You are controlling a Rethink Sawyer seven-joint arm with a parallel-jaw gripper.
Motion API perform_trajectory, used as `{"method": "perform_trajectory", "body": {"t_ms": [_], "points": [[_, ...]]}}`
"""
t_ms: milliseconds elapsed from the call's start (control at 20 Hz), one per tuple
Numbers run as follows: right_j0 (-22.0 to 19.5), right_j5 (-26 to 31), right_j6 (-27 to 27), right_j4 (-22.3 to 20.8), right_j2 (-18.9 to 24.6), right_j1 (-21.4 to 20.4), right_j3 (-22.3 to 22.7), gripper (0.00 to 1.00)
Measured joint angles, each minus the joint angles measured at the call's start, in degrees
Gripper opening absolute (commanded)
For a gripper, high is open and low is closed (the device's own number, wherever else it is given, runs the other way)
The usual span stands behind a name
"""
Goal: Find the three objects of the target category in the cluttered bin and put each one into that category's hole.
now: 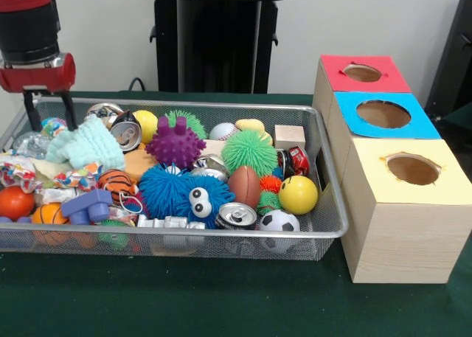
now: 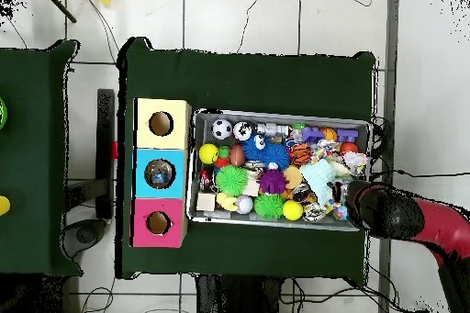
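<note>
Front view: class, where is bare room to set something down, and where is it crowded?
Bare green cloth lies before the bin and the wooden boxes. Inside the bin, toys crowd wall to wall, leaving no gap.

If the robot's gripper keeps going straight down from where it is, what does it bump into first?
Probably the crinkly clear plastic bottle in the bin's far corner, right under the gripper. The mint fuzzy cloth lies just beside it, and depth is hard to judge, so it could brush that.

Open space is seen above the bin away from the gripper. Below the jaws, toys are packed tight; a mint cloth lies just beside them.
</note>
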Motion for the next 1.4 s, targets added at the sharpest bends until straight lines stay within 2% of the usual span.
{"method": "perform_trajectory", "body": {"t_ms": [600,1400], "points": [[-0.51,0.01,0.0,-0.01,2.12,4.72,-2.84,1.0],[-3.43,0.04,0.0,-0.01,3.65,1.66,-3.81,1.0]]}}
